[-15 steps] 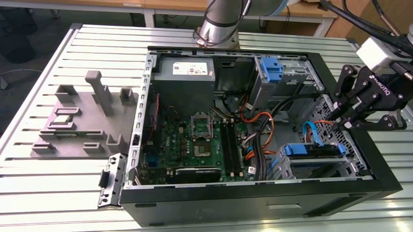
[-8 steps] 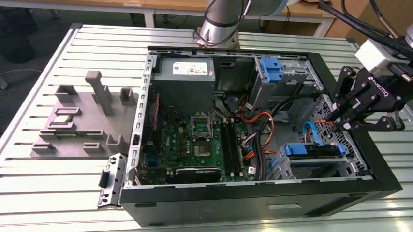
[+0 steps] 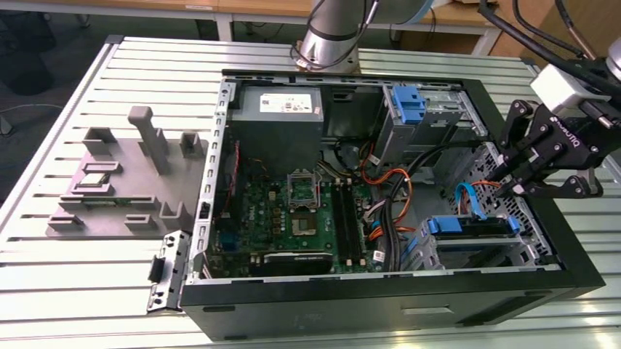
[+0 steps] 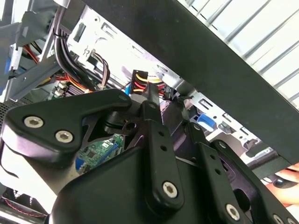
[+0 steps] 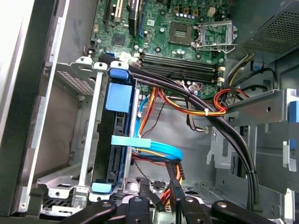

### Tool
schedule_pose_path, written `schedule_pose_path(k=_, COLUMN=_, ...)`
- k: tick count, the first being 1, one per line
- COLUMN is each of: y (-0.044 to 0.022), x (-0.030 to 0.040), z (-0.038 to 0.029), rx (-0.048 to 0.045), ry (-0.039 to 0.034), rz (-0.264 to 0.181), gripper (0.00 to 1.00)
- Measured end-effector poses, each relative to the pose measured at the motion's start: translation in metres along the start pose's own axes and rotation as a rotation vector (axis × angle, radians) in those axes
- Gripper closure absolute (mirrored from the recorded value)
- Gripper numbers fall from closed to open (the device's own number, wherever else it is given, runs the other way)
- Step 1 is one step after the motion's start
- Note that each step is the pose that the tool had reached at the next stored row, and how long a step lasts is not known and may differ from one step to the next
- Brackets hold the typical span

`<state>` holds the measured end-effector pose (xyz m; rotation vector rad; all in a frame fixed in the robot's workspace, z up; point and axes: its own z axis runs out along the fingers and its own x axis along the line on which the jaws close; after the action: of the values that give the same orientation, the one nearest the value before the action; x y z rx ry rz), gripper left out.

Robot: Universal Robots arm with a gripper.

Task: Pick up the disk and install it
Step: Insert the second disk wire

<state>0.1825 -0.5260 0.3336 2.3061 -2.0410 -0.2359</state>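
Your jaws stand slightly apart and grip nothing, at three o'clock over the black case (image 3: 388,298) in the exterior view. At seven o'clock from them the disk (image 3: 470,225) sits edge-on, a black strip with blue plastic ends in the perforated metal cage (image 3: 485,251). The first wrist view shows the disk's (image 5: 119,95) length, with a flat blue cable (image 5: 154,145) beside it.

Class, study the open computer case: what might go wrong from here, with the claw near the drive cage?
1. The blue cable crosses the disk at its edge; the claw, open nearby, may snag it.
2. Orange and red wires crowd the same gap and might get pinched.
3. The disk sits edge-on in a tight metal cage; a skewed approach would likely strike it.
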Motion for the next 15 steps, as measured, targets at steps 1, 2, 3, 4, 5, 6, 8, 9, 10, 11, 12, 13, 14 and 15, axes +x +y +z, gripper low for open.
schedule_pose_path(k=1, y=-0.0001, x=0.0, z=0.0004, rx=0.0005, ry=-0.0042, rz=-0.001, gripper=0.69)
schedule_pose_path(k=2, y=-0.0001, x=0.0001, z=0.0008, rx=0.0009, ry=-0.0079, rz=-0.001, gripper=0.69)
schedule_pose_path(k=3, y=-0.0001, x=0.0001, z=0.0012, rx=0.0013, ry=-0.011, rz=-0.002, gripper=0.69)
schedule_pose_path(k=4, y=0.0, x=0.0001, z=0.0017, rx=0.0015, ry=-0.0131, rz=-0.002, gripper=0.69)
schedule_pose_path(k=5, y=0.0004, x=0.0, z=0.0021, rx=0.0017, ry=-0.0136, rz=-0.002, gripper=0.69)
schedule_pose_path(k=6, y=0.0011, x=0.0, z=0.0027, rx=0.0017, ry=-0.0137, rz=-0.002, gripper=0.69)
schedule_pose_path(k=8, y=0.0026, x=0.0, z=0.0041, rx=0.0016, ry=-0.0138, rz=-0.002, gripper=0.69)
schedule_pose_path(k=9, y=0.0033, x=-0.0001, z=0.0047, rx=0.0016, ry=-0.0137, rz=-0.002, gripper=0.69)
schedule_pose_path(k=10, y=0.0042, x=-0.0002, z=0.0052, rx=0.0016, ry=-0.0135, rz=-0.002, gripper=0.69)
schedule_pose_path(k=11, y=0.0051, x=-0.0003, z=0.0059, rx=0.0016, ry=-0.0136, rz=-0.002, gripper=0.69)
schedule_pose_path(k=12, y=0.0062, x=-0.0004, z=0.0066, rx=0.0017, ry=-0.0138, rz=-0.002, gripper=0.69)
schedule_pose_path(k=13, y=0.0076, x=-0.0005, z=0.0073, rx=0.0017, ry=-0.0142, rz=-0.002, gripper=0.69)
schedule_pose_path(k=14, y=0.0091, x=-0.0007, z=0.0081, rx=0.0018, ry=-0.015, rz=-0.002, gripper=0.69)
schedule_pose_path(k=15, y=0.0108, x=-0.0008, z=0.009, rx=0.0019, ry=-0.0159, rz=-0.002, gripper=0.69)
